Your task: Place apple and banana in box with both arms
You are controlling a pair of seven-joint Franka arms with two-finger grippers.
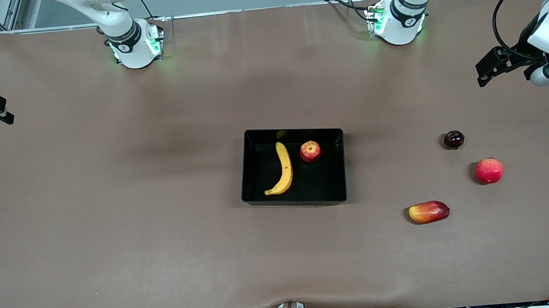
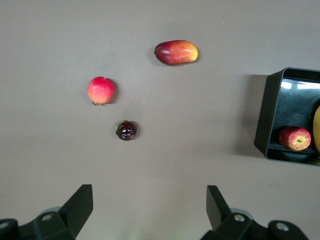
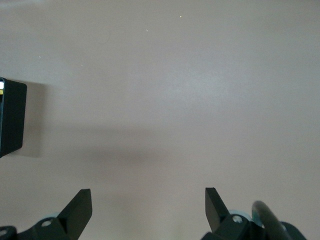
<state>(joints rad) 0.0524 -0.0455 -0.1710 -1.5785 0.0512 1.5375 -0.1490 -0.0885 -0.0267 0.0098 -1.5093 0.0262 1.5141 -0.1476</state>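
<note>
We judge the task as good as done; the single curved yellow banana and the small round red apple with yellowish streaks both lie inside the shallow black rectangular open-top box, side by side and apart, the apple toward the left arm's end of the box, neither touching any jaws.

Our left gripper hangs over bare brown counter at the left arm's end, its jaws spread wide and holding nothing; in the left wrist view a small dark glossy round fruit sits nearest the gap between those jaws, the larger plain pinkish-red round fruit and the oblong red-and-yellow fruit lie further out from them, and the box corner with the apple shows well off to one side of the jaws.

Our right gripper hangs over the counter at the right arm's end, jaws likewise wide and empty; only bare counter lies ahead of them, with a corner of the box well off to one side.

We see nothing left to pick up; the three remaining fruits are not part of the job and stay on the counter, well apart from the box; both arms look parked, and what remains, in our judgement, is at most to hold clear.
</note>
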